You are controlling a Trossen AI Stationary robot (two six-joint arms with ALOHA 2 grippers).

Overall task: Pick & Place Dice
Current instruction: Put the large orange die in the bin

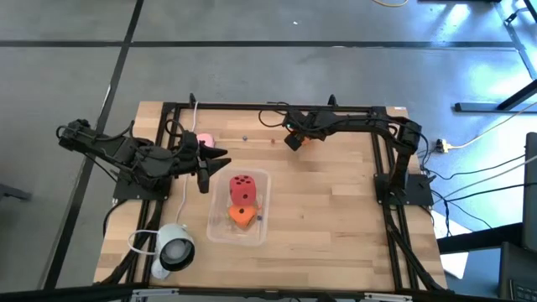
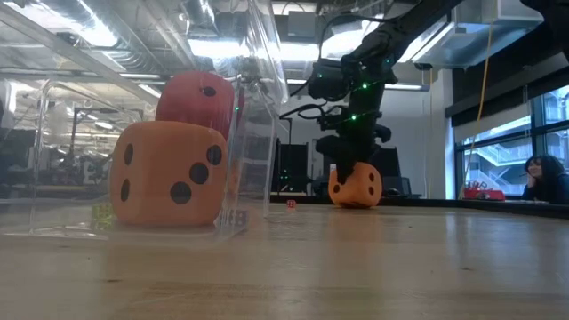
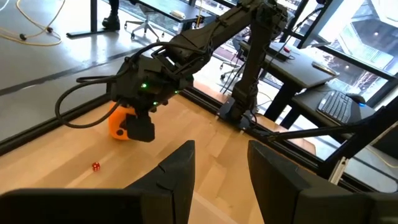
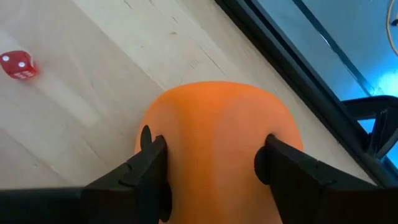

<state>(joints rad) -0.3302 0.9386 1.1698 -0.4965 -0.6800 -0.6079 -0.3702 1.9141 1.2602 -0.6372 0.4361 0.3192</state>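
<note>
**A:** Where is the die being worked on?

**B:** An orange die (image 4: 217,143) sits on the wooden tabletop (image 1: 336,218) near its far edge, and the right hand (image 4: 214,165) is down over it. In the right wrist view both dark fingers (image 4: 146,168) are pressed to its opposite sides, so I judge it gripped. It looks to be resting on the wood, not yet lifted.

**A:** Why hold it that way?

**B:** The cube looks soft, with rounded corners, so squeezing two flat faces probably keeps it from slipping.

**A:** And the rest?

**B:** A red die (image 1: 243,188) and another orange die (image 1: 242,216) lie inside a clear plastic container (image 1: 216,228) mid-table, red touching orange. That seems to be the drop spot. A pale pink die (image 1: 204,139) sits on the tabletop beside the left hand (image 1: 210,165), which waits near the container, fingers partly apart and holding nothing.

**A:** Anything else?

**B:** A tiny hard-looking red die (image 4: 17,65) lies loose near the gripped one, and a white lamp-like object (image 1: 172,246) sits at the near left corner.
</note>
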